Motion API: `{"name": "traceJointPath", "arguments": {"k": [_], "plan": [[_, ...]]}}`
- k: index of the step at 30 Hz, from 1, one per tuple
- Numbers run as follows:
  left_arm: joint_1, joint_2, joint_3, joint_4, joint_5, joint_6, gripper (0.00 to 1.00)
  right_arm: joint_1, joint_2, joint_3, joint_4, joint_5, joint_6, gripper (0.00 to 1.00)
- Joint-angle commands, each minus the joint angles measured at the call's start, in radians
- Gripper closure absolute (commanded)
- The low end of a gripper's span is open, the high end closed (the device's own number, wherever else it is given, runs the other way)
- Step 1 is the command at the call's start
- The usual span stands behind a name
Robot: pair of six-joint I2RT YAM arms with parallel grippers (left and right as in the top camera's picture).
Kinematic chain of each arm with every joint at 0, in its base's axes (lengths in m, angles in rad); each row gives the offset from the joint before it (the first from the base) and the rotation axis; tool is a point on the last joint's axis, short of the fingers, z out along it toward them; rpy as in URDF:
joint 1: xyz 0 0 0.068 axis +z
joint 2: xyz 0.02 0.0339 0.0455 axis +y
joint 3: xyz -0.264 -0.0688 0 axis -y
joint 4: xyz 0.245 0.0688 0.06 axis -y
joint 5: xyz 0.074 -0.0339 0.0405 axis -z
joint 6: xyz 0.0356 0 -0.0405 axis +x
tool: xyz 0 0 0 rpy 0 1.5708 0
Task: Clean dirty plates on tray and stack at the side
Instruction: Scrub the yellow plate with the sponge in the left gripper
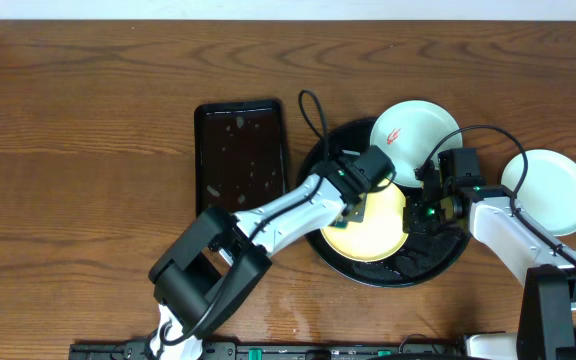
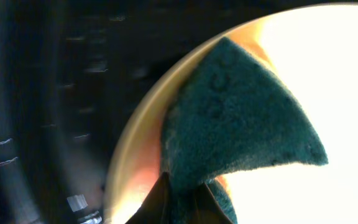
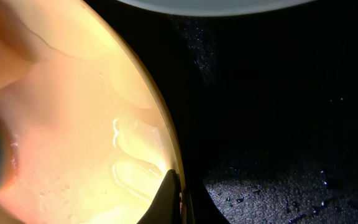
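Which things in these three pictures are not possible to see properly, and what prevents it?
Overhead: the left gripper covers part of the yellow plate; any smears beneath it are hidden.
Left wrist: beside the teal sponge, the plate is washed out by glare, so dirt is unreadable.
Right wrist: the pale plate is cut off by the top edge, and the right gripper by the bottom edge.

The brown wood-grain counter (image 1: 88, 150) carries a rectangular black tray (image 1: 240, 150) near its middle, glossy and speckled with droplets. Just right of it sits the large round black tray (image 1: 438, 262). Further right, a pale plate (image 1: 553, 190) lies directly on the wood. A red-smeared plate (image 1: 415, 128) overlaps the round tray's far rim.
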Motion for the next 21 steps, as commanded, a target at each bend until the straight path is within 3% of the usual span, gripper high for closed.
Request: {"name": "traceJointPath", "arguments": {"k": [1, 4, 7, 15, 17, 21], "plan": [[0.013, 0.066, -0.027, 0.111, 0.37, -0.035, 0.92, -0.005, 0.034, -0.019, -0.011, 0.132, 0.003, 0.99], [0.001, 0.068, -0.027, 0.206, 0.529, -0.037, 0.93, -0.005, 0.034, -0.019, -0.011, 0.133, 0.003, 0.99], [-0.015, 0.068, -0.027, 0.236, 0.592, -0.043, 0.92, -0.005, 0.034, -0.019, -0.011, 0.132, 0.003, 0.99], [-0.017, 0.068, -0.03, 0.156, 0.604, -0.045, 0.92, -0.005, 0.034, -0.019, -0.012, 0.133, 0.003, 0.99], [-0.005, 0.068, -0.03, 0.092, 0.541, -0.045, 0.92, -0.005, 0.034, -0.019, -0.012, 0.133, 0.003, 0.99], [0.034, 0.068, -0.03, -0.044, 0.26, -0.046, 0.93, -0.005, 0.034, -0.019, -0.011, 0.133, 0.003, 0.99]]}}
